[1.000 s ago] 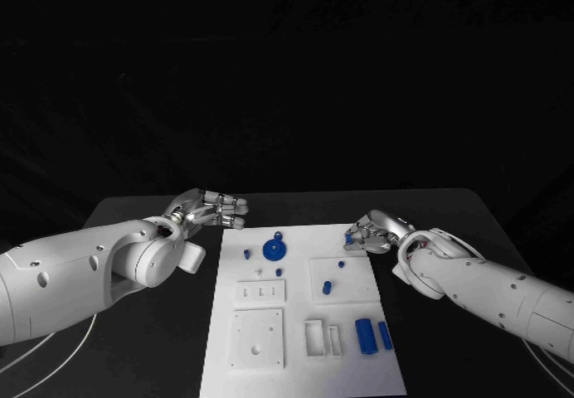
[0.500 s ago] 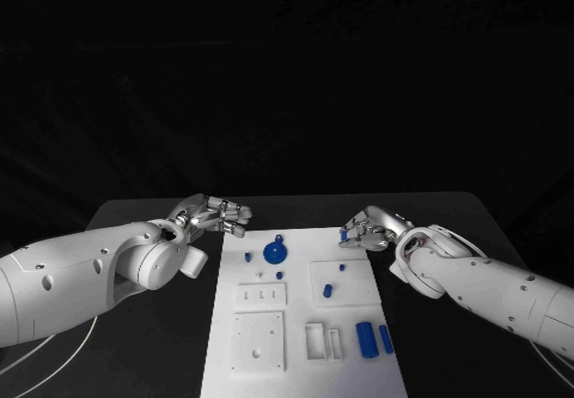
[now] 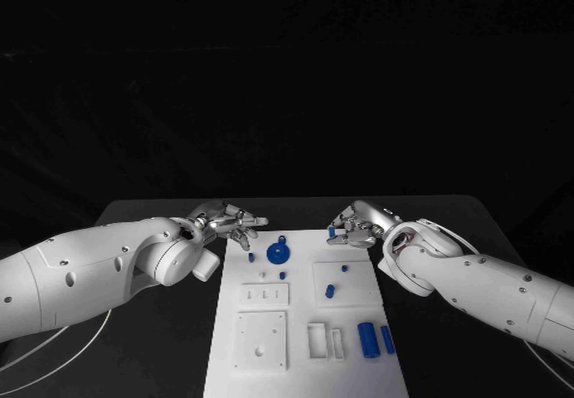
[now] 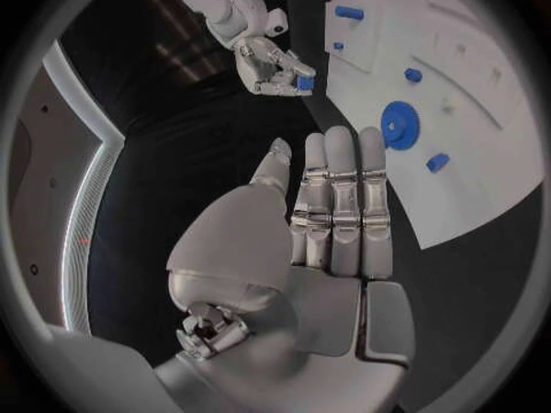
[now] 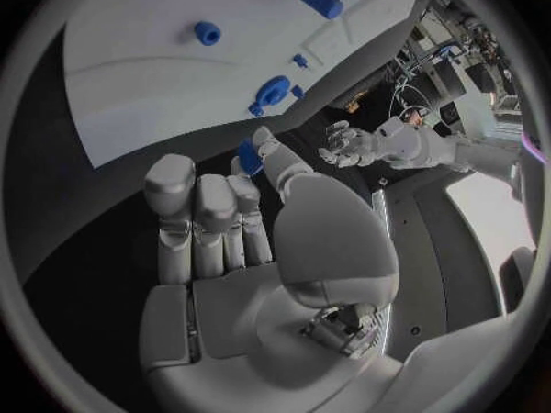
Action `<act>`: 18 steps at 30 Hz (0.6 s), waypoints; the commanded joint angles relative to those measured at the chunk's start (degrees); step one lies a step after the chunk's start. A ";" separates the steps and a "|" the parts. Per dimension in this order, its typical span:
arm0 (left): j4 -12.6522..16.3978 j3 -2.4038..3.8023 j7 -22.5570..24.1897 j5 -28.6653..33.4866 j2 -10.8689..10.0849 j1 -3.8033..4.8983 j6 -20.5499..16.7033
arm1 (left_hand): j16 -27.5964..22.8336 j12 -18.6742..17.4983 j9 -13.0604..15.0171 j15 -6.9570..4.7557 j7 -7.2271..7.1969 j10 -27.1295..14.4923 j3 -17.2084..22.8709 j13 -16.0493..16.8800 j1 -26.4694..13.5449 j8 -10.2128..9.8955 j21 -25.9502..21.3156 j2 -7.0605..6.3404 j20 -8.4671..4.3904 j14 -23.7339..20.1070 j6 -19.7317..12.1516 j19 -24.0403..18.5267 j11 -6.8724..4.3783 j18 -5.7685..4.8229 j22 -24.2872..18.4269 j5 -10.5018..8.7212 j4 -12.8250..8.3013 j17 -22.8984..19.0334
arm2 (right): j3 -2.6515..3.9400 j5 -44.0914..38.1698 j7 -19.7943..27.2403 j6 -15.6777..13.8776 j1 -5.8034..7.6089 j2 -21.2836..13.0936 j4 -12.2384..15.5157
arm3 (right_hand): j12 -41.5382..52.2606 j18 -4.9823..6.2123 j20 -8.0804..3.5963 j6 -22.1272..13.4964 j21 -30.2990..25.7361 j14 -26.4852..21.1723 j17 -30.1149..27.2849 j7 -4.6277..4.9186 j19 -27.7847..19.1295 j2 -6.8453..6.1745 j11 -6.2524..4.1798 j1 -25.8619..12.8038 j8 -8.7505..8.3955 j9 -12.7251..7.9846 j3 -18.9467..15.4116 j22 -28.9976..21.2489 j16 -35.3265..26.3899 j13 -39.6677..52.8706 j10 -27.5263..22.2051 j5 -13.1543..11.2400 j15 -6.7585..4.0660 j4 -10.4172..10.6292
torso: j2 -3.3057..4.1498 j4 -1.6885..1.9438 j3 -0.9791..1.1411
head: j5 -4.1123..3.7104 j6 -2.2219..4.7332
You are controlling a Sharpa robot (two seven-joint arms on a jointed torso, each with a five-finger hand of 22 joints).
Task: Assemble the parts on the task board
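The white task board [image 3: 359,249] lies in the middle of the table. My right hand [image 3: 359,224] hovers over its far right corner and pinches a small blue part [image 3: 333,233] between thumb and finger; the same blue part [image 5: 249,156] and hand [image 5: 230,220] appear in the right wrist view, and the left wrist view shows that hand [image 4: 274,64] too. My left hand [image 3: 235,222] is at the board's far left corner, fingers stretched out [image 4: 333,211], holding nothing. A blue disc with a knob [image 3: 278,250] lies on the board between the hands.
Small blue pegs [image 3: 251,257] [image 3: 328,290] sit further down the board. Two blue cylinders [image 3: 367,339] lie near its front right. White recessed blocks [image 3: 261,338] occupy the front left. Black table [image 3: 143,348] flanks the board on both sides.
Both hands have drawn inward toward the board's far edge. The left hand's fingers have curled in a little. The right hand has carried the blue part to the left.
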 commanded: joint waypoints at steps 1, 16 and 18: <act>0.41 0.03 -6.47 -3.62 0.71 0.12 1.42 | 2.57 2.51 0.01 -0.17 -0.11 2.26 -0.16 1.15 -1.78 -0.10 2.07 -0.32 -0.24 -0.09 -0.47 -0.37 -0.56 -0.45 1.73 -0.45 1.51 1.19 | 0.02 -3.42 -4.74 0.92 0.03 0.78 0.94 | -0.01 -0.23 -0.54 0.94 -0.04 0.18 0.08 -0.38 0.63 -0.80 -0.22 0.11 0.31 0.10 0.58 5.64 0.34 0.06 0.18 0.50 -0.31 0.05 | -0.37 -0.05 -0.03 | 0.30 -0.18; 0.55 -0.05 -12.91 -6.44 3.96 0.14 3.63 | 5.99 4.11 0.19 -0.24 -0.40 1.98 3.40 2.90 -6.25 -0.16 5.06 -3.73 -0.18 -1.02 0.03 -2.43 -0.45 0.02 5.72 -2.48 7.63 0.71 | -0.31 -5.58 -7.86 1.78 0.04 5.38 3.25 | -0.01 -0.25 -0.55 0.93 -0.17 0.20 0.07 -0.40 0.65 -1.11 -0.23 -0.02 0.31 0.10 1.22 5.61 0.30 0.09 0.20 0.77 -0.32 0.39 | -0.50 -0.13 -0.02 | 0.22 -0.46; 0.49 -0.06 -13.26 -6.61 4.21 0.14 3.78 | 5.86 3.87 0.17 -0.20 -0.42 2.01 3.69 2.81 -6.89 -0.16 4.85 -4.06 -0.17 -0.94 0.02 -2.34 -0.41 0.02 5.69 -2.68 8.48 0.54 | -0.37 -5.72 -7.99 1.81 0.04 5.68 3.39 | -0.03 -0.25 -0.56 0.95 -0.19 0.20 0.07 -0.40 0.66 -1.13 -0.25 -0.04 0.32 0.11 1.32 5.60 0.29 0.08 0.18 0.87 -0.32 0.46 | -0.50 -0.10 -0.03 | 0.26 -0.49</act>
